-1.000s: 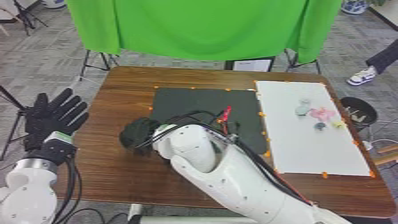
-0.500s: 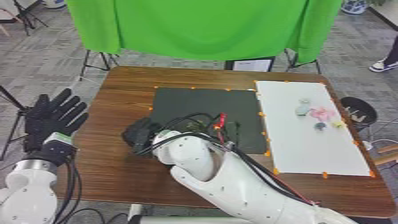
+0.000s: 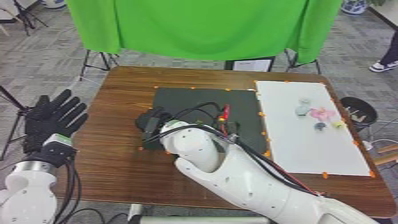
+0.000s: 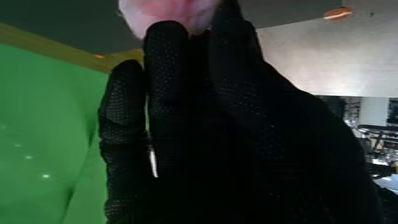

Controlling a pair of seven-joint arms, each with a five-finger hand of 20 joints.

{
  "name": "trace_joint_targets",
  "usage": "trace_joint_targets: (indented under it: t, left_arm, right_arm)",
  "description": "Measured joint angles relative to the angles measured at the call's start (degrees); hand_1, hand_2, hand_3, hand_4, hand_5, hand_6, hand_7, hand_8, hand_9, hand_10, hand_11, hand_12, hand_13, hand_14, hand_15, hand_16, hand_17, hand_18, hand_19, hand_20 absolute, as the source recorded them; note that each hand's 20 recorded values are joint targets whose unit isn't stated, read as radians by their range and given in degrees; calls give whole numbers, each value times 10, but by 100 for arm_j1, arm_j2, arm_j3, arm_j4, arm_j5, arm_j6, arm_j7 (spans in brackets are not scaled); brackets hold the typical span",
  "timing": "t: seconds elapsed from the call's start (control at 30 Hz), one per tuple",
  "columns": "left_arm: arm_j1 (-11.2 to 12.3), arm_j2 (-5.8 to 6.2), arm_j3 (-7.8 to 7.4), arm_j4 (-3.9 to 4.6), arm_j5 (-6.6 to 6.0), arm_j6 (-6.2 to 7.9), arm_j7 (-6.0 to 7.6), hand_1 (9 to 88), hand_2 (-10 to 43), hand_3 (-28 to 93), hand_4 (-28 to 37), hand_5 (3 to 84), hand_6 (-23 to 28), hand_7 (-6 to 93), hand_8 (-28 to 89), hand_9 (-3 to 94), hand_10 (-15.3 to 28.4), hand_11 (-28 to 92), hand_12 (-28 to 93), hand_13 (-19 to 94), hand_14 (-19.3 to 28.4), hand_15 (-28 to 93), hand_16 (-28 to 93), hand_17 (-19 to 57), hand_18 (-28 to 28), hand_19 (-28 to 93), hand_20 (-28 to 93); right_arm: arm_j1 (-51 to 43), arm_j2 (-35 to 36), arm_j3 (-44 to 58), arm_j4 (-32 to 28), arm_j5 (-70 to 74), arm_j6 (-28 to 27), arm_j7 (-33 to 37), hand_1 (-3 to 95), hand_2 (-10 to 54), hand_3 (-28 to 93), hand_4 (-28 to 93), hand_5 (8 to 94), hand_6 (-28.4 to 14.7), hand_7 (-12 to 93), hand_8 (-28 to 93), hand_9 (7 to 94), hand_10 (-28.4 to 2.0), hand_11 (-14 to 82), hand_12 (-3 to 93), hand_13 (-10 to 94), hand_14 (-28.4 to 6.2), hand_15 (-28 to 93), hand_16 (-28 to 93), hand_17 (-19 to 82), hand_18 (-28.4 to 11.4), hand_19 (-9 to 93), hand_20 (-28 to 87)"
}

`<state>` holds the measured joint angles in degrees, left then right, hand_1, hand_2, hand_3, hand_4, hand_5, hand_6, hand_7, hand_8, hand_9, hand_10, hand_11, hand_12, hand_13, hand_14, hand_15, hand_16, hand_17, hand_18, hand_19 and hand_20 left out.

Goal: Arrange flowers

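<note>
The fingers (image 4: 164, 65) of your right hand (image 3: 151, 120) are closing narrowly on a soft pink flower (image 4: 169, 12), which is sitting at their tips with its lower part tucked behind them; its stem is staying hidden from you. In the head view you are holding this hand over the left edge of a dark, flat rectangular mat (image 3: 204, 99). Behind it, your white right arm (image 3: 222, 182) is slanting in from the bottom edge, with thin black cables (image 3: 277, 176) running along it, and is crossing the mat's near part.

To the right of the mat, a long white rectangular sheet (image 3: 311, 155) is lying on the brown wooden surface (image 3: 115, 100), and small orange tabs (image 3: 324, 175) are dotting its edges. Toward its far half, a loose cluster of small flowers is resting: a pale grey-green one (image 3: 303, 109), a pink one (image 3: 322, 114) to the right of it, a dark blue-grey one (image 3: 320, 126) nearer you and a yellow one (image 3: 338, 124) beside that.

Off the left side of the surface, your left hand (image 3: 51, 120) is hanging above the grey carpet (image 3: 53, 75), palm flat, its fingers spreading wide and straight. Beyond the far edge, a bright green cloth (image 3: 195, 30) is draping down, and a round black bin (image 3: 358, 107) is standing by the right side.
</note>
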<state>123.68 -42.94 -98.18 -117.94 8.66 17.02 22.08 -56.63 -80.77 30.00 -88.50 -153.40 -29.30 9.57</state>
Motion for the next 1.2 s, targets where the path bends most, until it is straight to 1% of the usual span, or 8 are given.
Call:
trace_joint_targets:
  t: [0.37, 0.47, 0.5, 0.7, 0.8, 0.93, 1.1, 1.2]
  left_arm:
    - [0, -6, 5, -2, 4, -3, 4, 242, 157, 678, -283, 405, 102, 95, -58, 316, 166, 175, 136, 196, 164, 305, -52, -71, 144, 323, 85]
    - [2, -9, 5, -2, 4, -3, 8, 242, 157, 678, -283, 404, 102, 95, -58, 315, 165, 174, 136, 196, 164, 304, -52, -71, 144, 323, 86]
    - [4, -10, 5, -2, 4, -3, 9, 241, 157, 679, -283, 404, 102, 95, -58, 315, 165, 174, 137, 196, 164, 304, -51, -71, 145, 323, 86]
    - [8, -86, 1, -1, 21, -43, 9, 242, 154, 674, -283, 403, 101, 95, -58, 314, 163, 174, 138, 195, 164, 301, -51, -71, 145, 322, 86]
    - [8, -157, 1, 8, 87, -81, -7, 237, 158, 667, -283, 402, 102, 91, -58, 311, 164, 168, 135, 194, 162, 294, -52, -71, 145, 320, 85]
    - [3, -217, -2, 20, 209, -147, -32, 231, 162, 662, -283, 401, 102, 85, -57, 312, 160, 154, 130, 196, 158, 276, -54, -71, 145, 317, 85]
    - [-9, -221, -8, 24, 488, -232, -81, 228, 163, 663, -283, 400, 101, 76, -57, 314, 156, 149, 128, 199, 153, 263, -52, -71, 145, 315, 86]
    - [-25, -210, 1, 12, 560, -255, -64, 228, 163, 662, -283, 400, 101, 75, -54, 314, 156, 148, 128, 198, 153, 261, -48, -71, 145, 315, 87]
  right_arm:
    - [8, 27, 52, -198, 454, -276, 34, 425, -95, 730, -283, 635, 32, 237, -114, 540, -148, 133, 165, 520, -141, 520, 281, 282, -224, 736, 417]
    - [7, 28, 105, -268, 513, -325, 74, 388, -95, 746, -282, 643, 35, 236, -162, 468, -179, 87, 142, 486, -158, 515, 264, 265, -232, 727, 416]
    - [4, 30, 132, -303, 549, -341, 98, 384, -95, 746, -282, 643, 34, 235, -164, 460, -182, 82, 141, 484, -160, 514, 263, 263, -233, 727, 416]
    - [-158, 102, 631, -729, 1281, -392, 402, 357, -95, 735, -283, 561, 7, 206, -149, 427, -188, 76, 148, 467, -167, 513, 245, 256, -241, 730, 421]
    - [-267, 259, 1005, -1129, 1895, -317, 804, 350, -95, 733, -283, 497, -21, 187, -136, 438, -185, 84, 154, 463, -171, 508, 237, 254, -245, 731, 418]
    - [-290, 660, 1407, -1529, 2187, 86, 1293, 351, -95, 727, -281, 481, -37, 172, -128, 475, -182, 99, 159, 484, -172, 512, 235, 263, -247, 739, 415]
    - [-367, 1346, 2074, -1670, 2416, 747, 2023, 365, -95, 720, -280, 484, -47, 163, -122, 486, -177, 104, 159, 494, -169, 517, 237, 270, -246, 747, 410]
    - [-503, 1838, 2549, -1734, 2558, 745, 2374, 367, -95, 720, -282, 486, -48, 159, -119, 486, -176, 106, 157, 494, -168, 516, 238, 270, -246, 750, 406]
